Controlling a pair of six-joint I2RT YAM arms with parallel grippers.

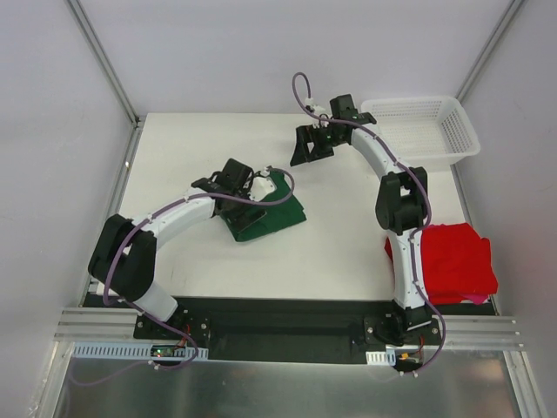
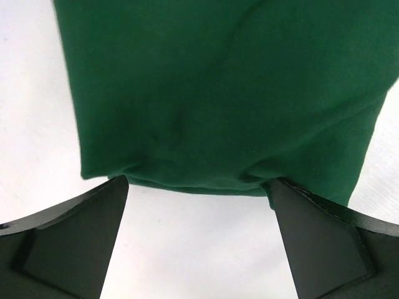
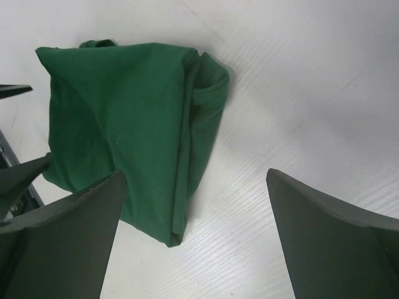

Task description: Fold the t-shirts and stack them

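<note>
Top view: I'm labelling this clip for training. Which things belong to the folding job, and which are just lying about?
Job:
- dark green cloth t-shirt, folded
- bright red cloth t-shirt

Lying about:
- white plastic mesh basket

Bright, even, diffuse light fills the overhead view. The matte white table is nearly washed out, with only faint, soft shadows under the arms and beside the folded dark green cloth t-shirt. The bright red cloth t-shirt looks oversaturated. In the wrist views the black fingers of the left gripper and right gripper are out of focus, while the green cloth is sharper.
</note>
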